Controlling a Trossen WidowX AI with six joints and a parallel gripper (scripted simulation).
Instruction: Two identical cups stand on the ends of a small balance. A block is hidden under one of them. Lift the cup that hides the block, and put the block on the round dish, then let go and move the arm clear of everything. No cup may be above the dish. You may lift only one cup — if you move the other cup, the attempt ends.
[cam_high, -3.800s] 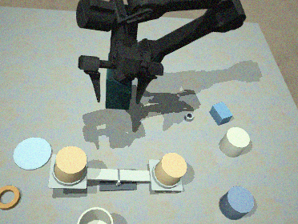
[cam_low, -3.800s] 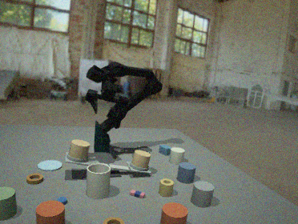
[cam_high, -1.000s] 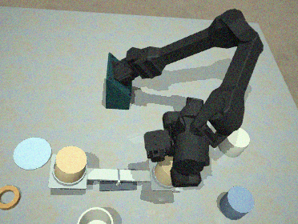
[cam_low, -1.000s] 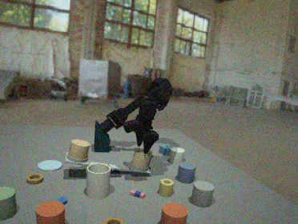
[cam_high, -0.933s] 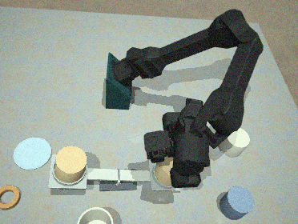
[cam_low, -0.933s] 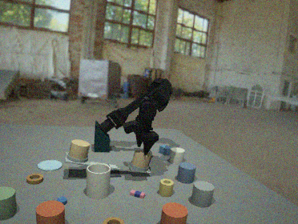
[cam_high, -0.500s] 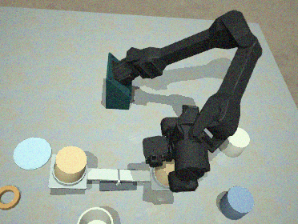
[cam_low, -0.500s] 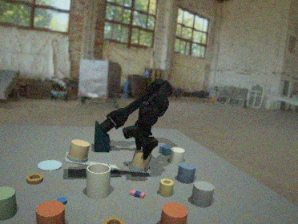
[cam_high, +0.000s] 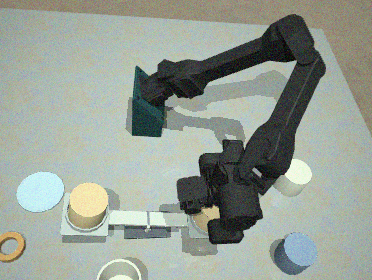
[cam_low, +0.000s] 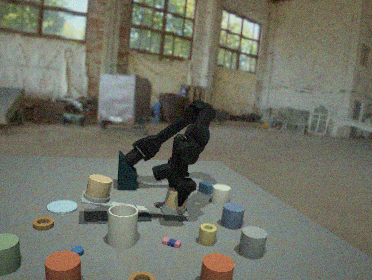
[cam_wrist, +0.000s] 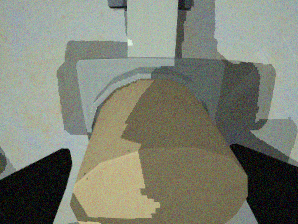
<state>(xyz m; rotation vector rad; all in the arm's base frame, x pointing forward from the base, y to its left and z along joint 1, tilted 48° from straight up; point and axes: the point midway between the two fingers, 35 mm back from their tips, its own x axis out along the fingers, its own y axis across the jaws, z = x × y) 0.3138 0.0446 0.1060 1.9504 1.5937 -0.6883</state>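
On my table I see an orange ring (cam_high: 22, 252) (cam_low: 43, 223), a blue cylinder (cam_high: 297, 252) (cam_low: 233, 216) and a yellow tube (cam_low: 208, 235).

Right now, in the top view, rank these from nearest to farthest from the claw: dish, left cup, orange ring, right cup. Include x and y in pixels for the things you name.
1. Right cup (cam_high: 203, 220) (cam_low: 171, 200) (cam_wrist: 110, 182): between the open claw's (cam_high: 209, 214) (cam_low: 175, 187) (cam_wrist: 151, 148) fingers.
2. Left cup (cam_high: 89, 202) (cam_low: 99, 188): balance's far end.
3. Dish (cam_high: 40, 191) (cam_low: 62, 206): beyond that cup.
4. Orange ring (cam_high: 21, 244) (cam_low: 43, 228): picture's left edge.

At the lower left of the top view, a cup (cam_high: 88, 204) (cam_low: 99, 187) stands on the balance's (cam_high: 172, 220) (cam_low: 113, 203) (cam_wrist: 152, 30) left end, my other cup (cam_high: 205, 219) (cam_low: 171, 199) (cam_wrist: 165, 165) on its right. Left of them lies the dish (cam_high: 40, 191) (cam_low: 62, 206), a ring (cam_high: 23, 246) (cam_low: 43, 223) below it; right of the balance stands a short cylinder (cam_high: 296, 252) (cam_low: 233, 216).
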